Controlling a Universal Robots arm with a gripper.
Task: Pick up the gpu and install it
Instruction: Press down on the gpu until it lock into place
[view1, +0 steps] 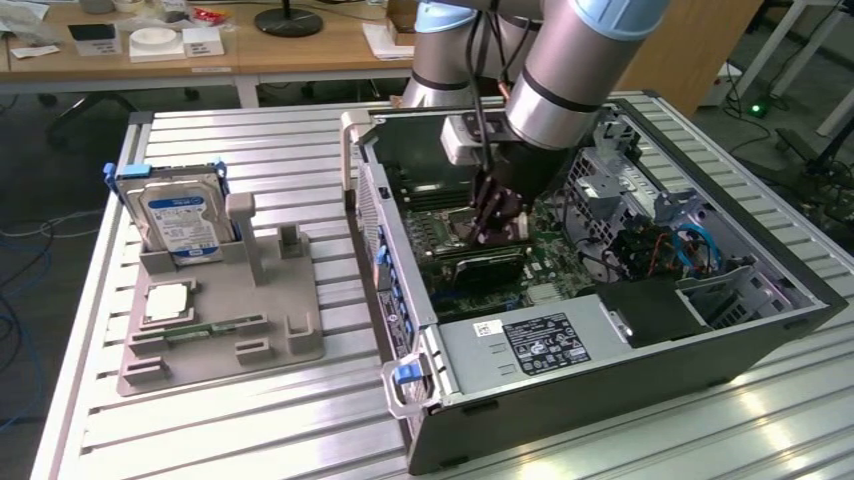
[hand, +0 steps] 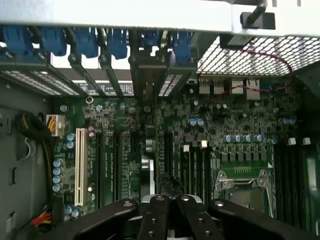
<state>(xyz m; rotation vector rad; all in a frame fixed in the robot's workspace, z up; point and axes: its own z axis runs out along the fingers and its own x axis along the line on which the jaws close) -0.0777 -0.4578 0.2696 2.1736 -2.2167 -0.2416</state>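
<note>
Grey moulded parts holder (view1: 267, 300) sat on the slatted metal table (view1: 200, 420) at the exterior view's left, its slots evidently cut to hold each component for easy grasping: a silver hard drive (view1: 180, 222) with a blue label stood at its far end, a small green memory stick (view1: 214, 327) lay in a groove nearer the camera, and a flat square chip (view1: 167, 299) rested between them. To the right lay the open computer case (view1: 534, 370), side panel off so the motherboard (view1: 501, 262) faced up. The gripper (view1: 497, 222) was down inside the case, over the board. The gpu (view1: 483, 265) sat edge-on in the board just below the fingers (view1: 491, 205), apparently in a slot; in the wrist view its top edge (hand: 149, 145) ran toward the blue bracket clips (hand: 85, 40) at the case's rear wall. The jaws looked drawn together over that edge, though whether they actually pinched it I could not tell.
</note>
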